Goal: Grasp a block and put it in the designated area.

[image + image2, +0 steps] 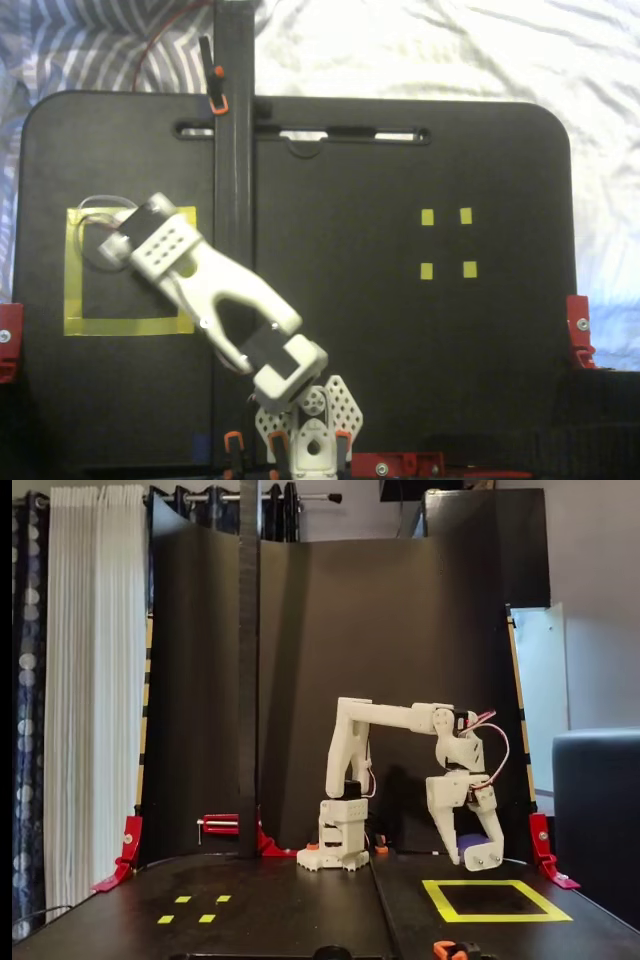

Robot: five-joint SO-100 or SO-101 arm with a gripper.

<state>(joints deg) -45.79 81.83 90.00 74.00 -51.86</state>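
In the side fixed view, the large yellow-tape square outline on black board (497, 900) lay nearest. Just behind and above it, the white two-finger gripper (478, 852) pinched the small navy-blue rounded block (470, 840). Released from that height, the block might bounce outside the tape.

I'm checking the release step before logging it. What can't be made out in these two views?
- The block: from the front only a dark sliver shows between the fingers; prongs hidden.
- From above, the arm covers the gripper and the block.
- The designated area: its top right corner is hidden by the arm.
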